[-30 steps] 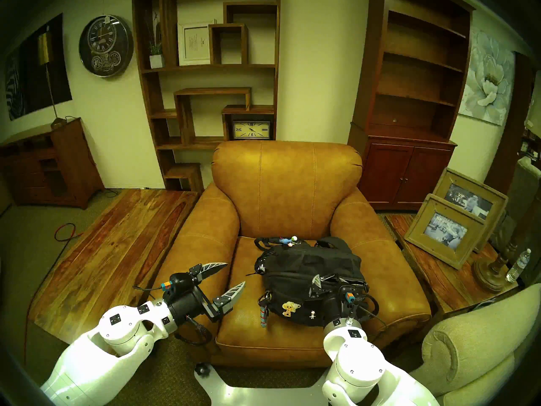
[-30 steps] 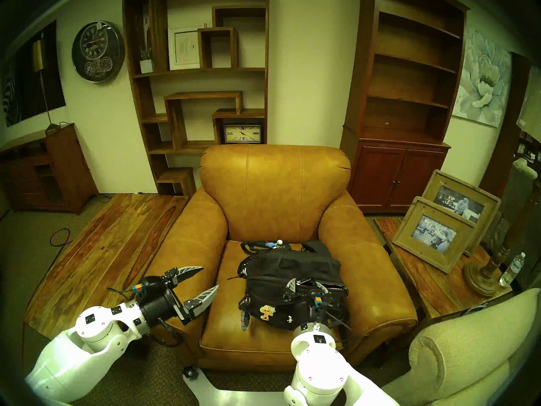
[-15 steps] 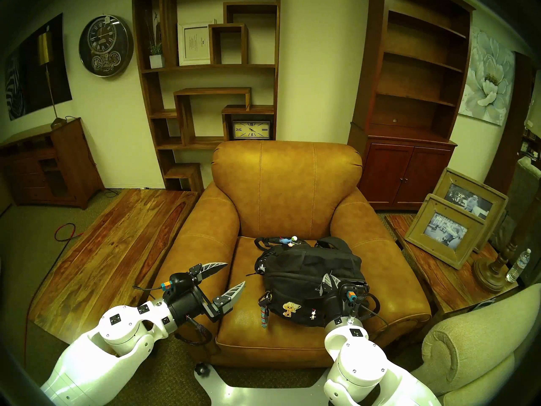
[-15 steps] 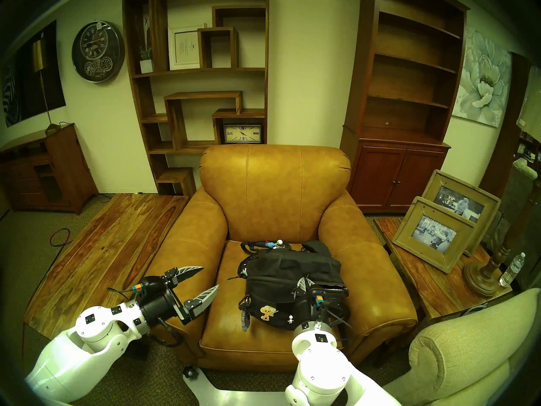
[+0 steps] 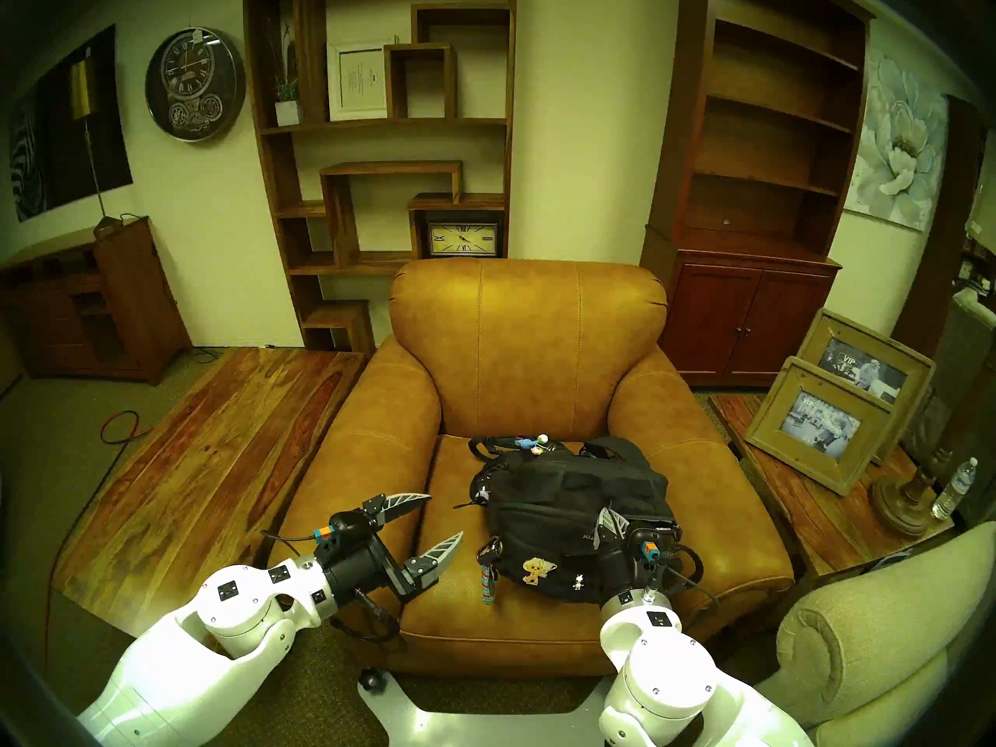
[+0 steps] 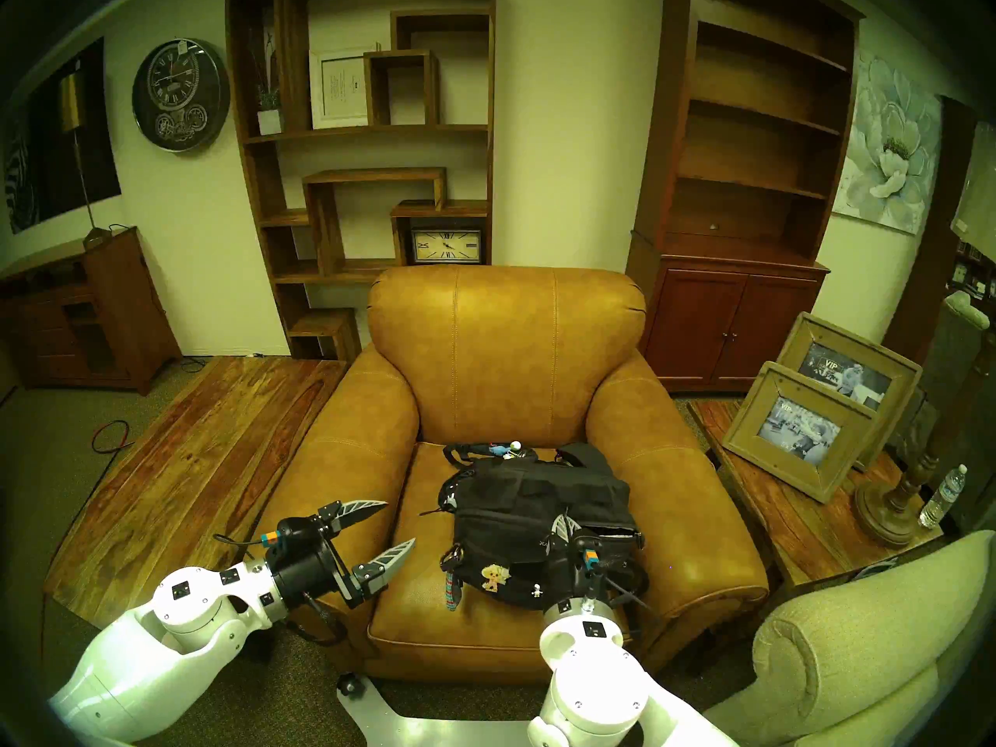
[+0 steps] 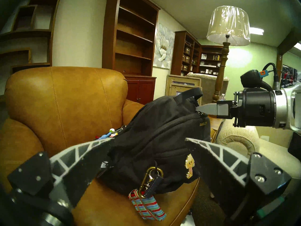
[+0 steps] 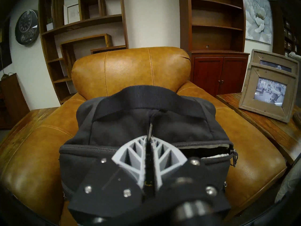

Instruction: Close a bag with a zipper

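Nearest us, our right gripper (image 8: 149, 136) has its ribbed grey fingers pressed together on a thin black cord pull (image 8: 150, 127) at the top of the bag (image 5: 571, 514). Our left gripper (image 5: 431, 522) hangs spread wide just beside the bag's left end, holding nothing. The soft black fabric bag sits on the smooth tan leather armchair (image 5: 528, 331); its toothed zipper (image 8: 202, 145) gapes on the right. Dark wooden shelves (image 5: 377, 137) stand behind.
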Robot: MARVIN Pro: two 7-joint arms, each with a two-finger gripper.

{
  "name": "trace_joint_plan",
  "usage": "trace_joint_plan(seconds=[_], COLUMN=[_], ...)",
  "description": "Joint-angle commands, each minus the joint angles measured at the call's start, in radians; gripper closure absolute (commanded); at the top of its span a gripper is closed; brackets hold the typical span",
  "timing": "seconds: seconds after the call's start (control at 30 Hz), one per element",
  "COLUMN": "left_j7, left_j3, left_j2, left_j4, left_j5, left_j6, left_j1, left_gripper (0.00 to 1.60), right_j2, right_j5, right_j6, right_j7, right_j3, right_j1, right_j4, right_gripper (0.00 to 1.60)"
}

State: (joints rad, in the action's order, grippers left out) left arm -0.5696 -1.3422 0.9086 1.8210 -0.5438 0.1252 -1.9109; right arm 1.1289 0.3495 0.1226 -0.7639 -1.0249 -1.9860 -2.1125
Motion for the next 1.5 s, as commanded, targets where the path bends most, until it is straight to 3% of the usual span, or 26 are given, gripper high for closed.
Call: trace_joint_plan(seconds=[0.0,0.17,0.3,0.33,0.53,0.7,0.73,0.97,1.17,1.2,1.37,1.4,1.47], left_j7=[-0.028,-0.042,-0.063,-0.066,-0.082,-0.094,-0.096,-0.084,-0.089,-0.088,-0.078,-0.077,-0.073], left_j3=[0.043,0.089,0.125,0.133,0.158,0.194,0.197,0.232,0.241,0.243,0.248,0.248,0.248], left_j2=[0.066,0.110,0.148,0.160,0.213,0.236,0.240,0.265,0.281,0.284,0.297,0.298,0.299], left_j4=[0.007,-0.025,-0.077,-0.094,-0.160,-0.223,-0.229,-0.313,-0.351,-0.355,-0.368,-0.368,-0.367], left_j5=[0.061,0.114,0.203,0.213,0.274,0.284,0.287,0.356,0.366,0.368,0.372,0.372,0.374], left_j6=[0.003,-0.010,-0.003,0.000,0.010,0.030,0.034,0.068,0.087,0.089,0.103,0.103,0.106], left_j1=[0.111,0.175,0.217,0.230,0.291,0.353,0.358,0.410,0.432,0.435,0.441,0.442,0.442], left_gripper=[0.00,0.00,0.00,0.00,0.00,0.00,0.00,0.00,0.00,0.99,1.07,1.47,1.47], right_j2=[0.001,-0.003,-0.010,-0.011,-0.018,-0.025,-0.027,-0.040,-0.049,-0.051,-0.054,-0.056,-0.055], right_j5=[-0.002,0.001,0.002,0.003,0.005,0.012,0.013,0.024,0.029,0.030,0.031,0.032,0.029], right_j6=[-0.005,-0.007,-0.010,-0.011,-0.015,-0.018,-0.019,-0.024,-0.029,-0.030,-0.053,-0.056,-0.082], right_j7=[-0.003,-0.007,-0.014,-0.016,-0.022,-0.026,-0.028,-0.038,-0.051,-0.052,-0.072,-0.073,-0.089], right_j3=[0.006,0.010,0.011,0.012,0.013,0.016,0.017,0.024,0.030,0.030,0.029,0.029,0.027], right_j1=[0.012,0.013,0.010,0.010,0.008,0.007,0.007,0.008,0.009,0.009,0.003,0.002,-0.002], right_j4=[-0.022,-0.024,-0.029,-0.030,-0.035,-0.038,-0.039,-0.042,-0.044,-0.045,-0.042,-0.043,-0.036], right_gripper=[1.39,1.39,1.35,1.47,1.44,1.46,1.60,1.60,1.60,1.60,1.60,1.60,1.60])
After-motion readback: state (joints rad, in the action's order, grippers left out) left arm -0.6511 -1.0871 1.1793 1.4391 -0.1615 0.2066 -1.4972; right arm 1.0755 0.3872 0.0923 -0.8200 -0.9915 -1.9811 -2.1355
